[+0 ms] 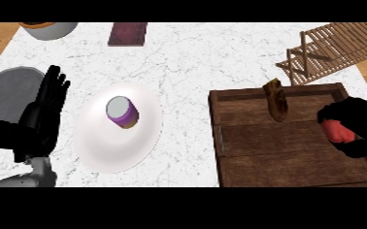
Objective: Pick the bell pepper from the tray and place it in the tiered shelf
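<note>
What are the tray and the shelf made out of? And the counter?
The tray looks like dark, matte wood: plank lines and grain show. The shelf seems to be lighter wood, built from thin slats. The counter looks like white marble or stone with grey veins, though it could be a printed surface.

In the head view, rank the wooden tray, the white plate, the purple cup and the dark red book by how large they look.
1. Wooden tray, largest, though cut off at the view's right edge.
2. White plate.
3. and 4. Dark red book and purple cup look about alike; the book lies farther from the camera, so I won't rank them.
</note>
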You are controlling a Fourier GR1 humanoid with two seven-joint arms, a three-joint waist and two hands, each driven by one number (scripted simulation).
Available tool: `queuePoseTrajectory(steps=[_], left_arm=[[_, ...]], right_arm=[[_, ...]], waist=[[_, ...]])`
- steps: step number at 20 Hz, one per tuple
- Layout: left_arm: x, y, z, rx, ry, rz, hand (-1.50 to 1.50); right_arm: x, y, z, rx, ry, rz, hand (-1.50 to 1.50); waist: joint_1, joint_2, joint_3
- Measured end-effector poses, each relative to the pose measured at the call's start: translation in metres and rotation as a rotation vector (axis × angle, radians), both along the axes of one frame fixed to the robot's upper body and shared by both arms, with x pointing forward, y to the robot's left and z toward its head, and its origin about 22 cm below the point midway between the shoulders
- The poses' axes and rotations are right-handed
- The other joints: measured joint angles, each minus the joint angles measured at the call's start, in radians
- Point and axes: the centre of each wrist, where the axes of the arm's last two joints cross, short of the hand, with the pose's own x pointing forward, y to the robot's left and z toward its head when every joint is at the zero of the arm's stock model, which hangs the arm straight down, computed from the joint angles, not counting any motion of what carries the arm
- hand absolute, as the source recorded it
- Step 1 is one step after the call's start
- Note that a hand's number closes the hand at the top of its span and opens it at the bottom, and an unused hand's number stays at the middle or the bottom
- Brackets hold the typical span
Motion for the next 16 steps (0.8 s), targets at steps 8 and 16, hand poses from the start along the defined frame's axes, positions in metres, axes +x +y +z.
queuePoseTrajectory(steps=[8, 16], left_arm=[[0.007, -0.006, -0.001, 0.004, 0.000, -0.007, 0.00], [-0.002, -0.003, -0.007, 0.004, 0.010, 0.006, 0.00]], right_arm=[[-0.023, -0.060, 0.001, 0.264, 0.122, -0.290, 1.50], [-0.040, -0.086, 0.057, 0.551, 0.048, -0.407, 1.50]], waist=[[0.009, 0.005, 0.011], [-0.007, -0.001, 0.013]])
